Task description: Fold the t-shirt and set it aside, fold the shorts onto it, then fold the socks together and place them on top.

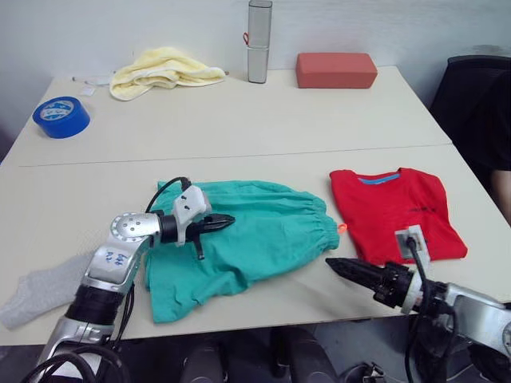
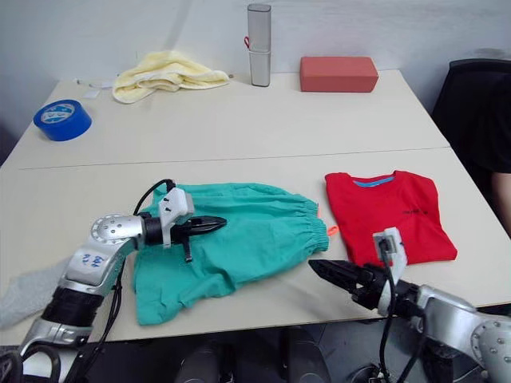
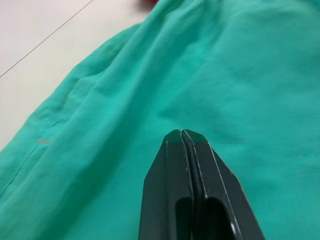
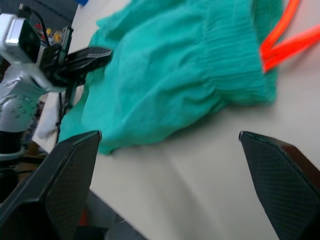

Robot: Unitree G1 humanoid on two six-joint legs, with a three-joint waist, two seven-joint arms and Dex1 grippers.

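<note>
Folded red t-shirt [image 1: 395, 211] right, teal shorts [image 1: 247, 239] spread beside, grey socks [image 1: 40, 291] left

An office or lab room: pale beige tabletop [image 1: 239, 120] against a plain white wall [image 1: 120, 32], a black office chair [image 1: 471, 96] beside it, blue tape roll [image 1: 61, 116].

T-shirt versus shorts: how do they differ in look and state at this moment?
The t-shirt is red and already folded into a neat rectangle; the shorts are teal-green and lie spread out, rumpled, not yet folded. The t-shirt lies to the robot's right, close beside the right gripper, while the shut left gripper hovers over the shorts. Both rest on the table, side by side.
</note>
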